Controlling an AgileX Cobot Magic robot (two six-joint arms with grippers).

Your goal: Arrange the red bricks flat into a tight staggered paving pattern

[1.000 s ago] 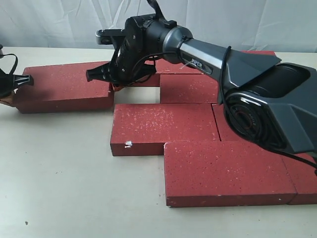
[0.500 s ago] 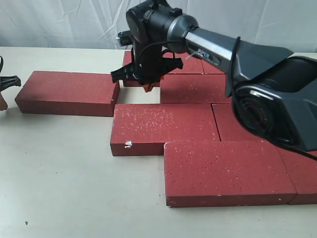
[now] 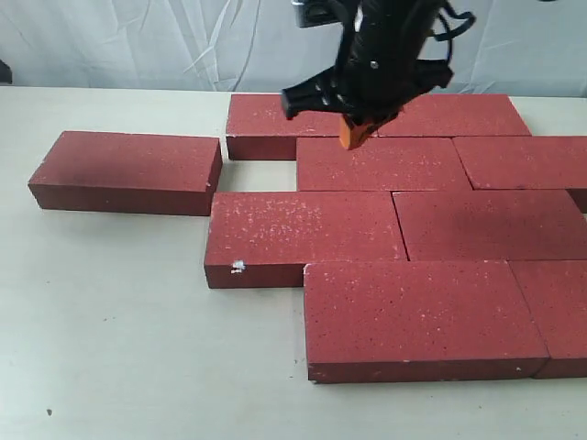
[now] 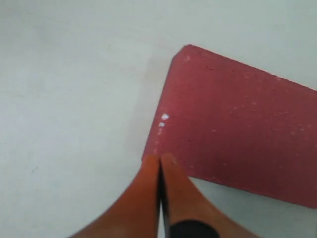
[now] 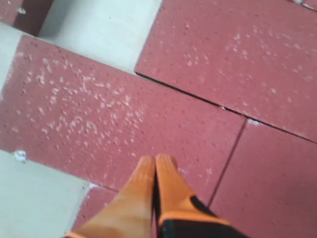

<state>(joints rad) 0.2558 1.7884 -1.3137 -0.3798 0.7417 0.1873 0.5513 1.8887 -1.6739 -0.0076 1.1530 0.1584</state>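
Note:
Several red bricks lie flat in staggered rows on the table; one with a white chip (image 3: 303, 234) forms the left end of the third row. A separate red brick (image 3: 124, 172) lies to the left, touching the group at one corner. My right gripper (image 3: 347, 137) hangs shut and empty above the back rows. In the right wrist view its orange fingertips (image 5: 156, 158) are pressed together over the flecked brick (image 5: 94, 119). The left gripper (image 4: 159, 157) is shut and empty, hovering at the corner of a red brick (image 4: 237, 144). It does not show in the exterior view.
A bare patch of table (image 3: 254, 176) opens between the back-row brick (image 3: 271, 124) and the chipped one. Pale tabletop (image 3: 119, 330) spreads to the left and front. A white cloth backdrop (image 3: 138, 41) closes off the far side.
The right arm has lifted and swung right, away from the separate left brick. The left gripper has left the exterior view at the left edge.

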